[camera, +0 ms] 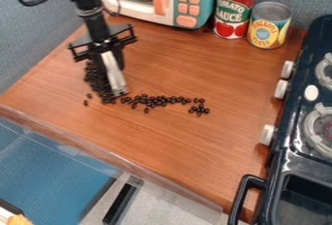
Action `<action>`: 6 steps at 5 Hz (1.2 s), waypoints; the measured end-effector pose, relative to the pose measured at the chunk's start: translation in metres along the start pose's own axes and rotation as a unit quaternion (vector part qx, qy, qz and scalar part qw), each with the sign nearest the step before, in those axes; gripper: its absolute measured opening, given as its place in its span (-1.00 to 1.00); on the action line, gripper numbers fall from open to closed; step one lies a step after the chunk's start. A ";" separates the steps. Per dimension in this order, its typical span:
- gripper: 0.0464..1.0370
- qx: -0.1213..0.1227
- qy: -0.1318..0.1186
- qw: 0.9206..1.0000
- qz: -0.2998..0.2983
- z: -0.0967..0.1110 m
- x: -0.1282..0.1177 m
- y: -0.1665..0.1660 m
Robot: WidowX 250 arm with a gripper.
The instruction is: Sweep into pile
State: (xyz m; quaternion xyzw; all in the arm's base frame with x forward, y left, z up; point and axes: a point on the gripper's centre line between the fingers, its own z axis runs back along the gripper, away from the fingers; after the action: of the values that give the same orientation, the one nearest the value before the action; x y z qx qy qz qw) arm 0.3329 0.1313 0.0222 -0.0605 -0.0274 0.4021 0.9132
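Hanging down over the desk (194, 141), the gripper (111, 65) has a pale strip (116, 79) at its lower end, beside the small black beans (152, 101); how far it is closed cannot be told. The beans form a dense heap around its lower end and a loose trail towards the middle of the desk. Behind, one can (234, 11) has a red-and-green label with lettering and pictured tomatoes, the other can (268, 26) a lettered yellow-and-blue label.
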 end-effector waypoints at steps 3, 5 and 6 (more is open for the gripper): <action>-0.40 -0.065 0.034 0.997 -0.003 0.023 -0.017 -0.064; -0.40 -0.081 0.068 0.993 -0.042 0.022 -0.061 -0.120; -0.40 -0.079 0.066 0.992 -0.076 0.019 -0.093 -0.134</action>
State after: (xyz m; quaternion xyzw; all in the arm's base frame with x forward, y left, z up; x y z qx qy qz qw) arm 0.3664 -0.0257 0.0585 -0.1569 -0.0031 0.3235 0.9331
